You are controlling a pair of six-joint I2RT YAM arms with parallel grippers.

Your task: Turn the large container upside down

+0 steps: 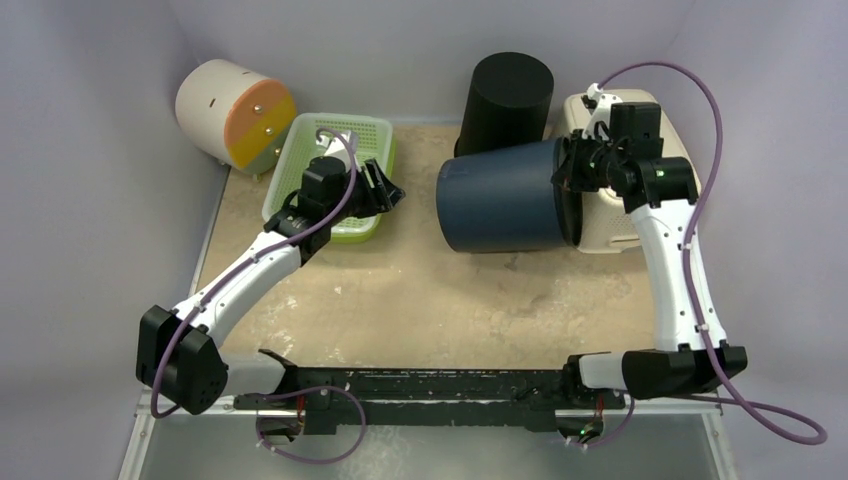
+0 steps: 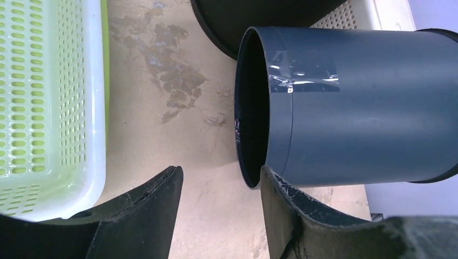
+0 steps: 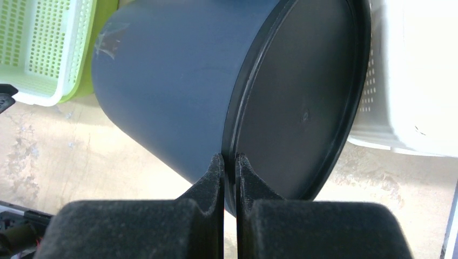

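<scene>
Nearest lies the stained tan tabletop (image 1: 400, 300). The left gripper (image 2: 219, 181) gapes wide and empty beside the green basket (image 1: 300, 140). The large container (image 1: 500, 195) lies on its side right of centre, mouth leftward, with the right gripper (image 3: 229, 162) pinched tight on its base rim. Pale lilac walls (image 1: 420, 40) close the far side.

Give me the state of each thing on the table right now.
Container: on its side, mouth toward the left arm.
Right gripper: shut on the container's base rim.
Left gripper: open, empty.
Black bin: standing on end.
Green basket: open side up.
Drum: on its side.
</scene>
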